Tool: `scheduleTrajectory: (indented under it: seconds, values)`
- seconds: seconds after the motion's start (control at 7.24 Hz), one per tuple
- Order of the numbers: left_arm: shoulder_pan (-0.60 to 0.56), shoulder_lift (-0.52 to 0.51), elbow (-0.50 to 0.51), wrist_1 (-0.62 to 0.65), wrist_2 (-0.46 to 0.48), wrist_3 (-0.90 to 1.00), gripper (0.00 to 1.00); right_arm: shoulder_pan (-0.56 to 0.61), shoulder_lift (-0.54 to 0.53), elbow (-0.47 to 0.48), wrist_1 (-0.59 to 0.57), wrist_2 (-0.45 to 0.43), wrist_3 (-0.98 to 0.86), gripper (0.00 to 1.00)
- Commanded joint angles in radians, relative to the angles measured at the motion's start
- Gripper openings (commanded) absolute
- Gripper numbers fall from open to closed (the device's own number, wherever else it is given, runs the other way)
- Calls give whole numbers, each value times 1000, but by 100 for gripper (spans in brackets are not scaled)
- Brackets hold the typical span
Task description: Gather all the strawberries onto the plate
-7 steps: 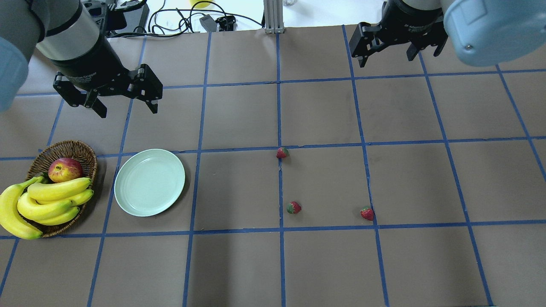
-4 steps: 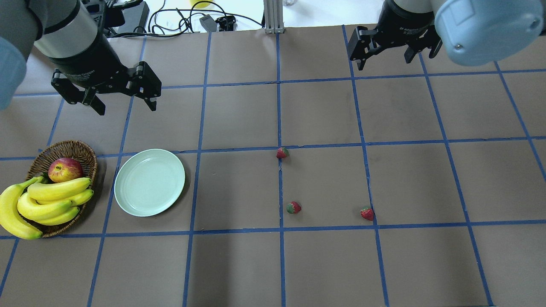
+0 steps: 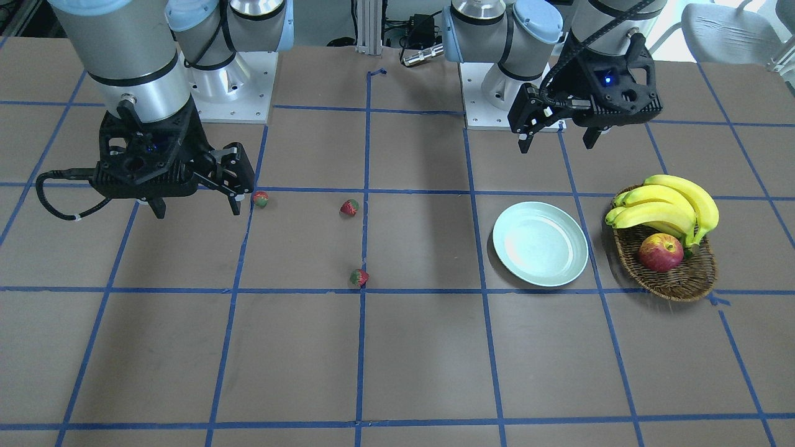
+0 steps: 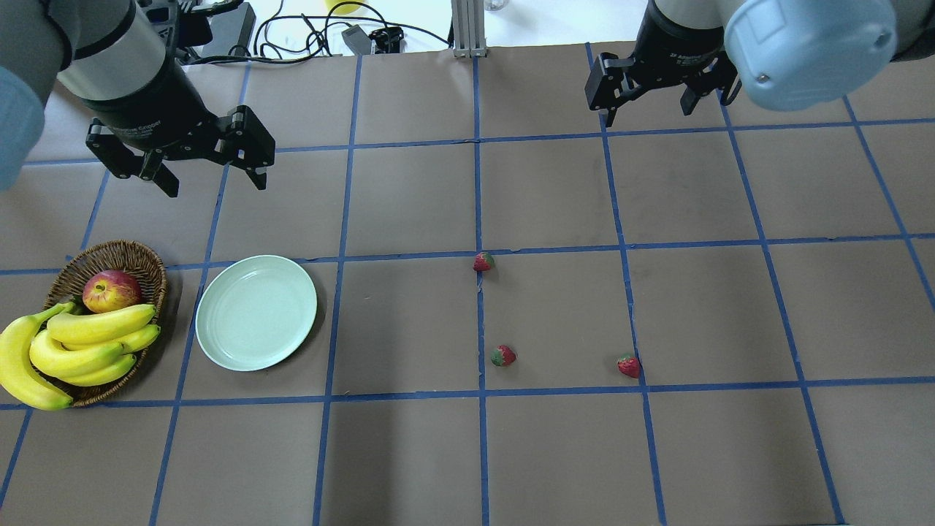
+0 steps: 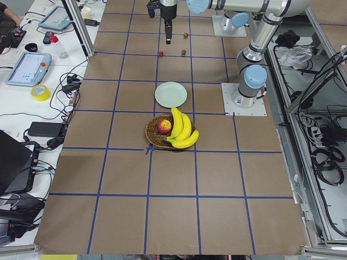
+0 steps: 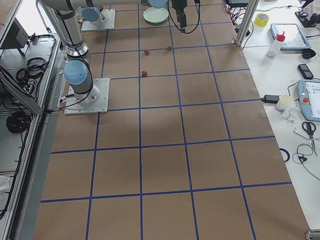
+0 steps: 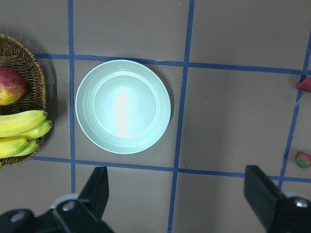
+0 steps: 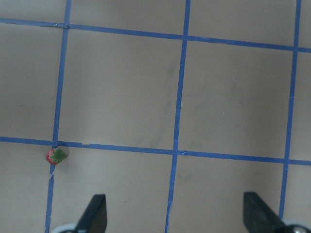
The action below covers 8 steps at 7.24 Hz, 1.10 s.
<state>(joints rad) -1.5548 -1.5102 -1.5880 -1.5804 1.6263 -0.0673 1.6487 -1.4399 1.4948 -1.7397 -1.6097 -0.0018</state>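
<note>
Three small red strawberries lie apart on the brown table [image 4: 483,261] [image 4: 503,356] [image 4: 629,366]; they also show in the front view [image 3: 359,277] [image 3: 349,207] [image 3: 260,199]. The pale mint-green plate [image 4: 256,313] [image 3: 540,243] [image 7: 123,107] lies empty to their left. My left gripper [image 4: 217,186] [image 3: 556,146] [image 7: 179,194] hangs open and empty, high above the table near the plate. My right gripper [image 4: 647,115] [image 3: 198,212] [image 8: 177,213] is open and empty, held high on the right side. One strawberry [image 8: 55,156] shows in the right wrist view.
A brown wicker basket [image 4: 109,256] [image 3: 677,285] left of the plate holds a bunch of bananas [image 4: 88,336] and a red-yellow apple [image 4: 111,291]. Blue tape lines grid the table. Cables and gear lie beyond the far edge [image 4: 307,33].
In the overhead view the right gripper has shifted down and to the left. The left gripper has stayed in place. Strawberries and plate have not moved.
</note>
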Motion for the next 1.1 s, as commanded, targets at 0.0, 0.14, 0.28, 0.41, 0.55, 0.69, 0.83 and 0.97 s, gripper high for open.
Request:
scheduleTrajectory:
  seconds: [0.0, 0.14, 0.28, 0.41, 0.55, 0.69, 0.83, 0.97]
  values:
    - [-1, -4, -7, 13, -2, 0, 100, 0, 10, -1, 26, 4, 118, 100]
    - [2, -4, -12, 14, -3, 0, 100, 0, 10, 4, 5, 5, 143, 100]
    - [4, -5, -12, 14, -2, 0, 100, 6, 18, 25, -12, 19, 154, 100]
    - [8, -5, -13, 14, -2, 0, 100, 26, 48, 65, -117, 90, 208, 100]
    - [9, -7, -26, 17, 0, 0, 100, 37, 108, 62, -167, 129, 288, 100]
    - [9, -7, -33, 32, 0, 0, 100, 104, 165, 61, -206, 129, 321, 100]
    - [9, -7, -36, 37, 1, 0, 100, 167, 233, 65, -286, 116, 327, 100]
    - [9, -7, -43, 39, 1, 0, 100, 212, 295, 70, -369, 114, 435, 100]
